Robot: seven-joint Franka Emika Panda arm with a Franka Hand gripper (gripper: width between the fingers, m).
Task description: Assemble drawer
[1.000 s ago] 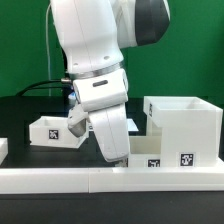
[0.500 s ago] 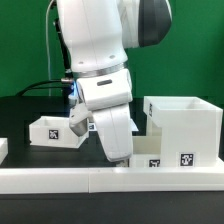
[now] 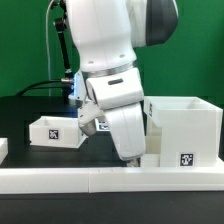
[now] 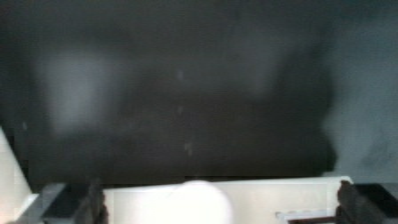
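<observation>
Exterior view placed the drawer shell (image 3: 186,125) at the exterior view's right and one tray (image 3: 55,131) at its left. I saw the arm (image 3: 105,60) had swung right, against the front of the second tray (image 3: 155,162), which slides into the shell. The gripper (image 4: 210,195) stood with jaws wide against it, so a push looked under way.

Black table (image 3: 30,112) under everything — matte, also fills the wrist view. Green backdrop (image 3: 25,45) behind. Long low white border wall (image 3: 60,180) along the table's near edge. Black cable (image 3: 52,45) hangs before the backdrop.
</observation>
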